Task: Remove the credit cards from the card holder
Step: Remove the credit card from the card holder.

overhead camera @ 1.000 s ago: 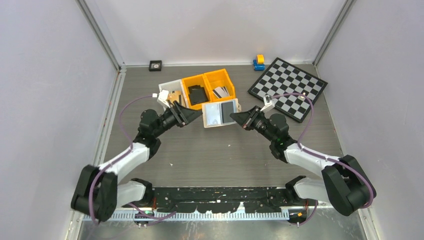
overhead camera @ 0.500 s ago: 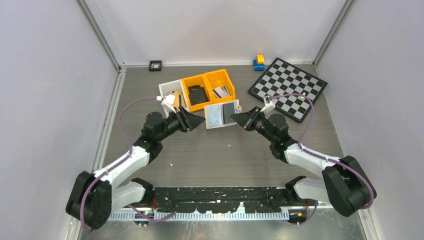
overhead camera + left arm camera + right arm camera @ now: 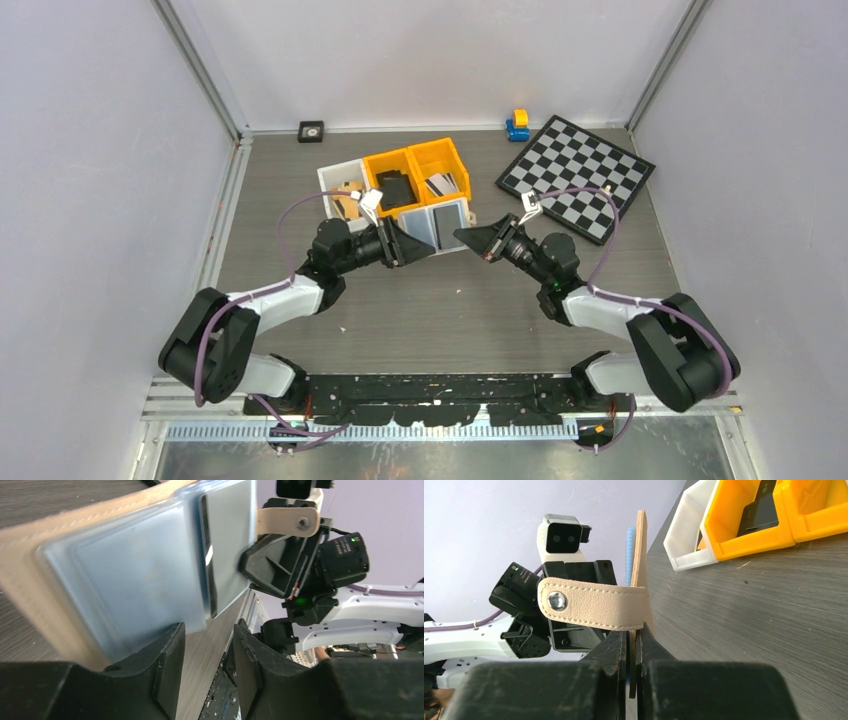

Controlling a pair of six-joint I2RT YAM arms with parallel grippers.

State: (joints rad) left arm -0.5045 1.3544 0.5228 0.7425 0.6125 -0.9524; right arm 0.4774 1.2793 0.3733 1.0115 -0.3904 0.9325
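The beige card holder (image 3: pixel 441 222) hangs open and tilted above the table between both arms, its greyish pockets facing the left arm. My right gripper (image 3: pixel 463 237) is shut on its right edge; in the right wrist view the holder (image 3: pixel 640 555) stands edge-on between the closed jaws (image 3: pixel 633 632), with its snap strap (image 3: pixel 594 607) hanging across. My left gripper (image 3: pixel 410 243) is open at the holder's left lower corner. In the left wrist view the pockets (image 3: pixel 125 565) fill the frame above the open gripper (image 3: pixel 207 632), and a card (image 3: pixel 230 535) sits in a pocket. Nothing is between the left jaws.
Behind the holder stand a white bin (image 3: pixel 335 180) and two orange bins (image 3: pixel 385 163). One holds a black wallet-like item (image 3: pixel 395 190), the other a striped card (image 3: pixel 442 184). A chessboard (image 3: pixel 577 175), a blue-yellow toy (image 3: pixel 517 124) and a small black square (image 3: pixel 311 130) lie at the back.
My left arm has swung right and brought its open gripper up to the holder's left corner. The holder has stayed about where it was. The right gripper keeps its hold.
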